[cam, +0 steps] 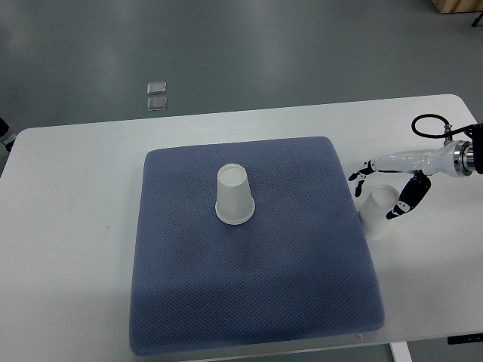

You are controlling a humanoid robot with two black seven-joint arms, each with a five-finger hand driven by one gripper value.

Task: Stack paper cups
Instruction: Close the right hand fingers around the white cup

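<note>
A white paper cup (235, 196) stands upside down near the middle of the blue mat (226, 286). A second white paper cup (375, 220) stands upside down on the white table (75, 226), just off the mat's right edge. My right hand (375, 197) reaches in from the right edge and hovers at this second cup. Its black-tipped fingers (404, 202) are spread, some beside the cup's right side and others above its left. They do not look closed on it. The left arm does not show.
The mat covers most of the table's middle. A black cable loop (427, 125) sits at my right wrist. A small dark object (4, 134) shows at the left edge. Two small clear squares (157, 96) lie on the grey floor beyond the table.
</note>
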